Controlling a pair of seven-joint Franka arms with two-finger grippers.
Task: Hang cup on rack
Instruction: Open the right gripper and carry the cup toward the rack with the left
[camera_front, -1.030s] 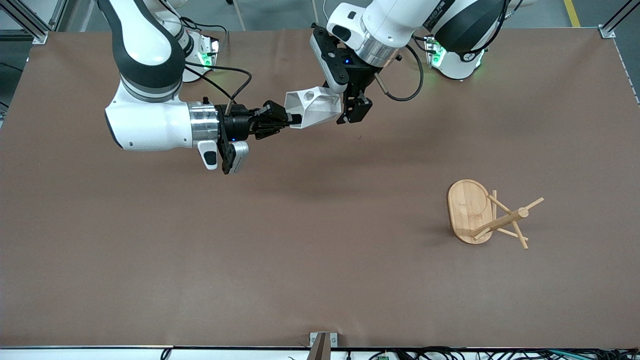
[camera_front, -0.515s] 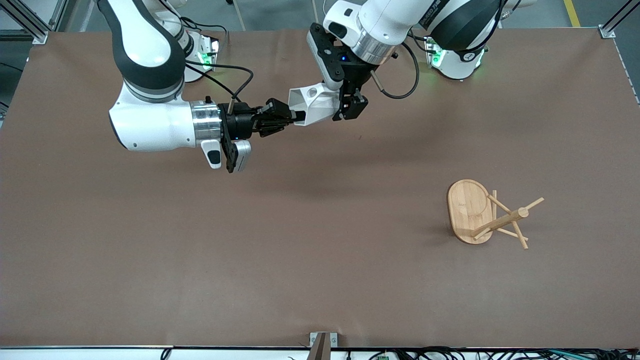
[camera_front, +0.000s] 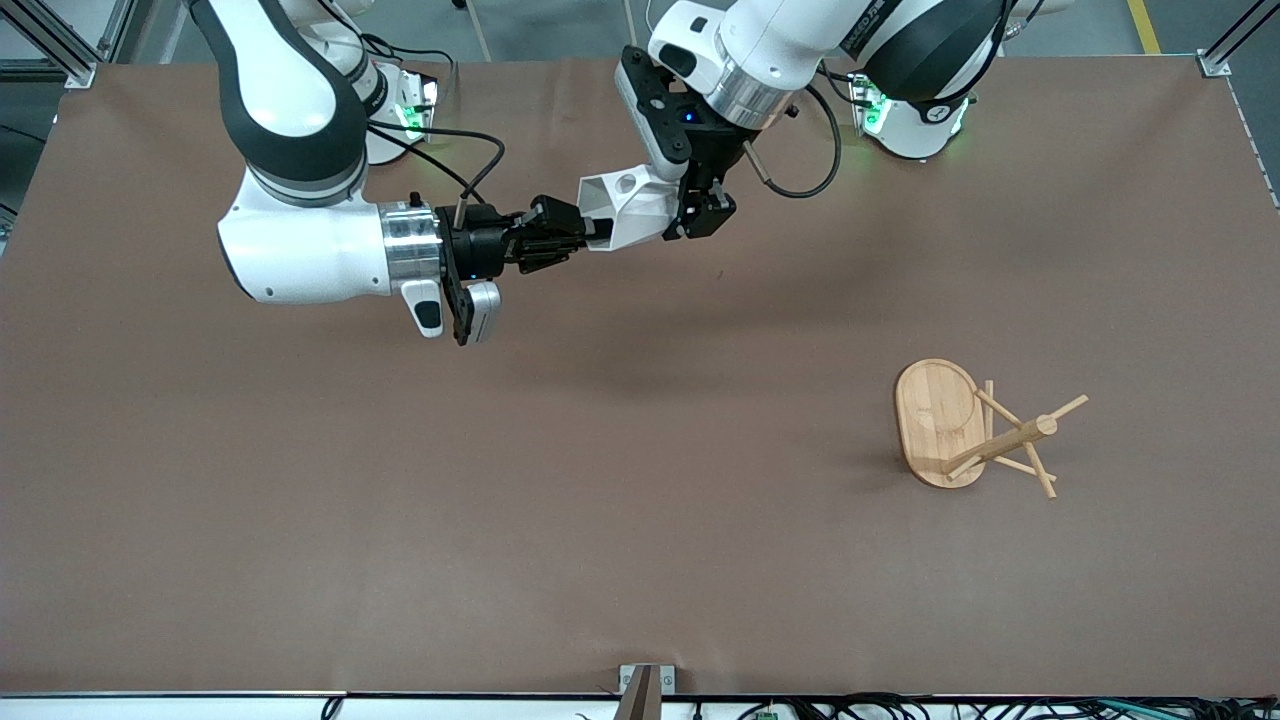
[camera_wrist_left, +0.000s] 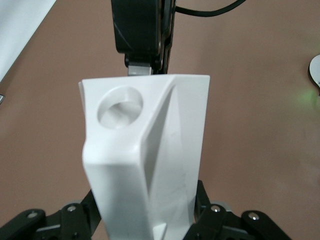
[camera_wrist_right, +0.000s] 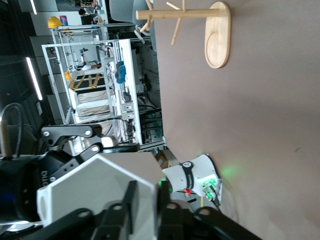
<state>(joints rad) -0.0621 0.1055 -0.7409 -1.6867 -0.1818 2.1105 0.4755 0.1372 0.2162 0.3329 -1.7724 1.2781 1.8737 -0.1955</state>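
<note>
A small white faceted cup (camera_front: 625, 208) hangs in mid-air over the table (camera_front: 300, 520) near the robots' bases, roughly midway between the two arms, held by the left claw as the right one lets go. It lies on its side, its handle part with the round hole facing up and its polygonal rim turned toward the right arm. The right claw (camera_front: 585, 234), reaching in level from the right arm's end of the table, has its fingers opening around the cup's rim wall; the right wrist view shows one finger inside the mouth and one outside (camera_wrist_right: 145, 200). The left claw (camera_front: 690, 208), coming down from the left arm's base, is closed on the cup's narrow end, with its dark fingers (camera_wrist_left: 207, 220) pressed against both sides of the white body in the left wrist view.

Well apart from the cup, toward the left arm's end of the table and nearer the front camera, the light bamboo rack (camera_front: 975, 430) stands on its oval base, central post and thin angled pegs bare. Only open brown table lies between cup and rack. A small metal bracket (camera_front: 645, 680) sits at the table's edge nearest the front camera.
</note>
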